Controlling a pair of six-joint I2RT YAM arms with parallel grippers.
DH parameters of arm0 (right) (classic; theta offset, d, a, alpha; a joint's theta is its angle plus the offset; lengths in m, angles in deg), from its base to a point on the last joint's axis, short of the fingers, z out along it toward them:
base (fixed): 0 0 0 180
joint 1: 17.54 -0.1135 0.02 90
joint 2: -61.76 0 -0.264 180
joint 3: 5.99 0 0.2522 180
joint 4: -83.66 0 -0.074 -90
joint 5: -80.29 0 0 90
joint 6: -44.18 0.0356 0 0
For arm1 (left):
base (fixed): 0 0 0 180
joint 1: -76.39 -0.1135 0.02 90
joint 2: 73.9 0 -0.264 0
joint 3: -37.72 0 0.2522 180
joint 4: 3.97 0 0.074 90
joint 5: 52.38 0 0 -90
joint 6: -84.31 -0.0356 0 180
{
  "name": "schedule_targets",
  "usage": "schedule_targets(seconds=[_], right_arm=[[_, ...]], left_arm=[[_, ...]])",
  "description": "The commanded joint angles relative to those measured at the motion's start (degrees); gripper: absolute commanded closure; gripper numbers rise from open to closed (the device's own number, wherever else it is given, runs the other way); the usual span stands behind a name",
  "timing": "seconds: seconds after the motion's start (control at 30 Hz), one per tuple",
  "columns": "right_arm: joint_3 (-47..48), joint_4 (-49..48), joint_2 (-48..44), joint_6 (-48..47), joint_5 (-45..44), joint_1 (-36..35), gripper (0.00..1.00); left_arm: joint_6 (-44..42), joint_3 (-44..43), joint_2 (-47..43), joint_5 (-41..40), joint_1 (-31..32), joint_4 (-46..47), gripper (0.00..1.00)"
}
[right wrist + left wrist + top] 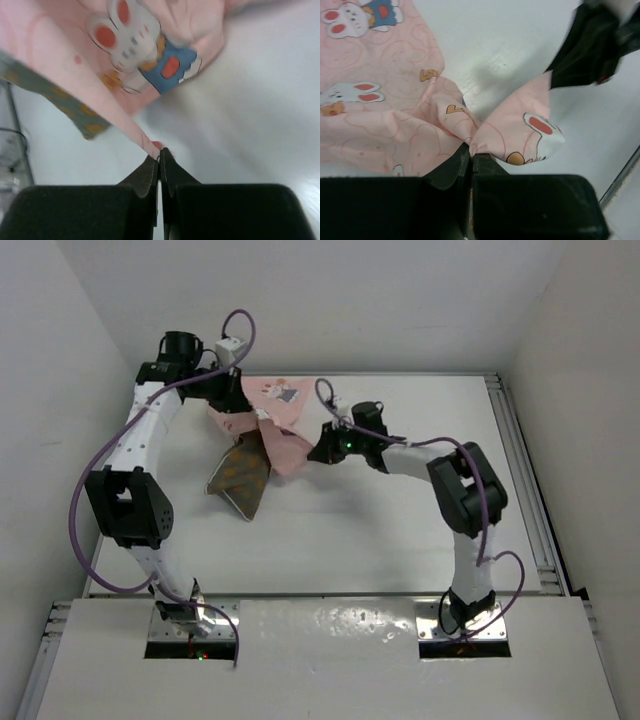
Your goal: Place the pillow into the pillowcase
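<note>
The pink pillowcase [275, 425] with blue-and-white rabbit figures is bunched at the back left of the table and lifted between both arms. The grey-olive pillow [242, 477] sticks out below it, partly inside, its near end on the table. My left gripper [232, 390] is shut on a fold of the pillowcase [470, 135]. My right gripper [322, 452] is shut on the pillowcase's edge [145, 140]. A strip of the pillow [55, 97] shows behind the cloth in the right wrist view. The right gripper [592, 47] shows dark at the left wrist view's upper right.
White table [400, 530] with a raised rail [525, 480] along the right edge. White walls stand at the back and both sides. Purple cables [90, 540] hang off both arms.
</note>
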Motion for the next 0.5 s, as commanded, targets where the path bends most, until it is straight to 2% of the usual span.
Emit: schedule_targets(seconds=[0.0,0.07,0.17,0.23,0.37,0.47], right_arm=[[2.0,-6.5,-13.6,7.5,2.1,4.2,1.0],[0.8,-14.5,-20.3,7.5,0.8,4.3,1.0],[-0.4,-20.0,-24.5,3.3,-3.6,4.3,1.0],[1.0,-20.2,-25.9,7.2,-3.5,5.2,1.0],[5.7,-28.3,-29.7,16.0,-4.1,9.4,1.0],[9.9,-27.9,-33.1,16.6,-5.2,10.8,1.0]], left_arm=[[2.4,-8.3,-3.8,3.9,-4.0,1.2,1.0],[3.1,-13.3,-3.3,5.3,-4.3,-0.4,1.0],[3.5,-16.9,-3.0,6.4,-3.4,-1.2,1.0],[4.6,-17.7,-3.2,7.8,-3.4,-1.7,1.0],[7.2,-21.2,-3.8,11.4,-5.0,-1.4,1.0],[7.4,-27.4,-3.8,11.6,-5.0,-2.3,1.0]])
